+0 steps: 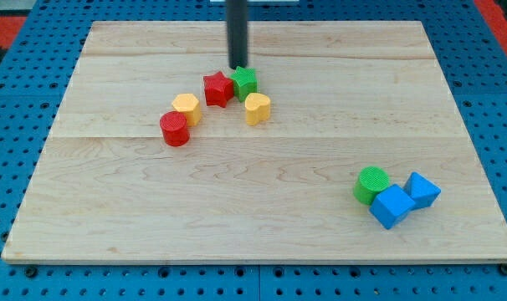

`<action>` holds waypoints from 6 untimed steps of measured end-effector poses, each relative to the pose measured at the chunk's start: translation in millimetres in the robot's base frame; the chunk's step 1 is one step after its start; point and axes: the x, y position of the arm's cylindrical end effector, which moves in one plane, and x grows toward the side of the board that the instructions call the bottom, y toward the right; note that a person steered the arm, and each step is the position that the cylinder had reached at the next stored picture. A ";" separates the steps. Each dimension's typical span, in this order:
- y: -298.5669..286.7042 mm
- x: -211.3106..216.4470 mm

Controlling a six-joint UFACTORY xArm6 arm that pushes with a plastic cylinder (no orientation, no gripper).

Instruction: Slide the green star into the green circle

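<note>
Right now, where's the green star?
The green star sits upper centre of the wooden board, touching the red star on its left, above the yellow heart, with my tip at its top-left edge.

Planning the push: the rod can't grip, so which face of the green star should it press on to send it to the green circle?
Press the green star on its upper-left face. The green circle lies toward the view's bottom right. My tip is already just above it. The yellow heart sits close below, so it may get nudged.
</note>
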 end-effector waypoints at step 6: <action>151.1 153.9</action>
